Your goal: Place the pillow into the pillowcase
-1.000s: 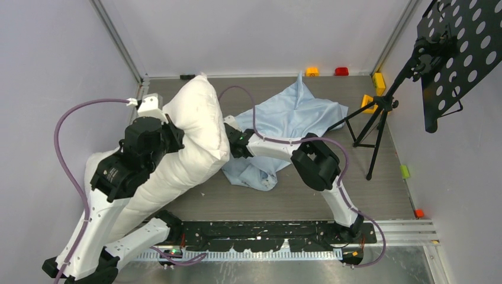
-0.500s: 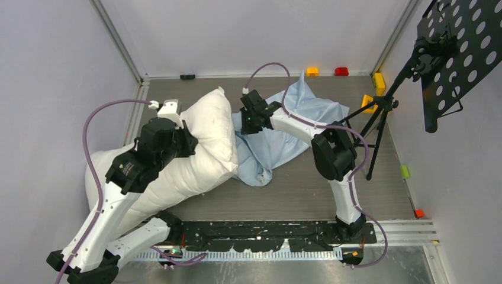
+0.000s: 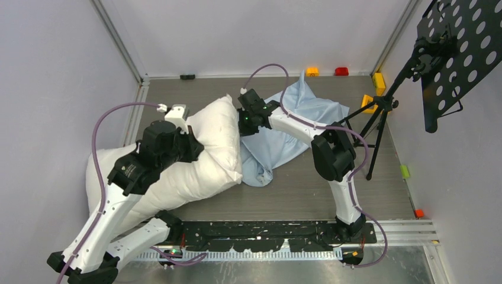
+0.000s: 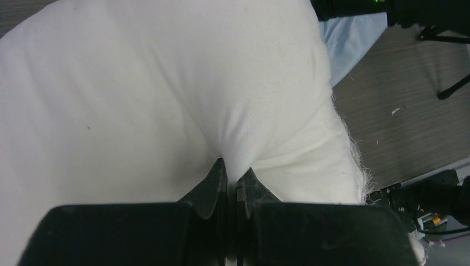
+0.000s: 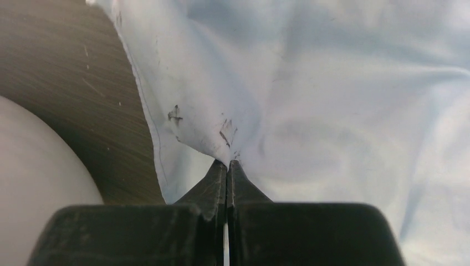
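Note:
The plump white pillow (image 3: 201, 154) lies across the left of the table, its right end held up against the light blue pillowcase (image 3: 308, 115). My left gripper (image 3: 195, 148) holds the pillow near its right end, shut on a pinch of its white fabric; the pillow fills the left wrist view (image 4: 166, 94), with the gripper (image 4: 231, 169) at its fold. My right gripper (image 3: 241, 121) is at the pillowcase's left edge, beside the pillow's end, shut on a fold of blue cloth. In the right wrist view the gripper (image 5: 227, 163) pinches the pillowcase (image 5: 332, 111) beside dark smudges; the pillow (image 5: 39, 183) shows at lower left.
A black tripod (image 3: 379, 118) with a perforated black panel (image 3: 459, 53) stands at the right. Small orange, red and yellow blocks (image 3: 341, 71) lie along the back wall. Purple cables loop off both arms. Walls close the left, back and right.
The left arm has lowered the pillow's raised right end a little and shifted it right, against the pillowcase. The right gripper moved slightly up and back at the pillowcase's left edge.

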{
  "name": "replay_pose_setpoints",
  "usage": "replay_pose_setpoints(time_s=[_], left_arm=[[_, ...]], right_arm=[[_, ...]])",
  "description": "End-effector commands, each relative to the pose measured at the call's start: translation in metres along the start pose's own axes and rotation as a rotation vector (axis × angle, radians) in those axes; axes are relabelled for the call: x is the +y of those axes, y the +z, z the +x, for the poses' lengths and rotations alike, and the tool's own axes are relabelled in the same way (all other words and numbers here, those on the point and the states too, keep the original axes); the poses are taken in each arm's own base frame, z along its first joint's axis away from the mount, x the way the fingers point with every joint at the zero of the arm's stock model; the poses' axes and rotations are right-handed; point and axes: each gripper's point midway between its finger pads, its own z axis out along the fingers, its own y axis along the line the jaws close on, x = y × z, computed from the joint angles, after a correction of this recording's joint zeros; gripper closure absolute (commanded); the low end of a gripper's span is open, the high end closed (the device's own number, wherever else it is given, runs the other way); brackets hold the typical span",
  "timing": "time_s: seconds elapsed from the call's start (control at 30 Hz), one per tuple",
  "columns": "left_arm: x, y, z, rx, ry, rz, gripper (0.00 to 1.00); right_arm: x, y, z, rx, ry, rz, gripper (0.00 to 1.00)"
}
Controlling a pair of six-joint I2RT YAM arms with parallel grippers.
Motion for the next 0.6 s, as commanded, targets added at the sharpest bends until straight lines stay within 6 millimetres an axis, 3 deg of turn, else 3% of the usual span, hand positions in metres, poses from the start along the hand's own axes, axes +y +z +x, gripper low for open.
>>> replay_pose_setpoints(time_s=[0.0,0.33,0.57], left_arm=[[-0.022,0.002,0.008,0.029,0.034,0.147,1.0],[-0.033,0.025,0.073,0.206,-0.024,0.258,1.0],[-0.035,0.031,0.095,0.26,-0.039,0.291,1.0]], right_arm=[[-0.011,-0.023,-0.048,-0.112,0.115,0.048,1.0],[-0.034,-0.057,-0.076,-0.274,0.145,0.155,1.0],[-0.032,-0.087,-0.099,-0.367,0.127,0.191,1.0]])
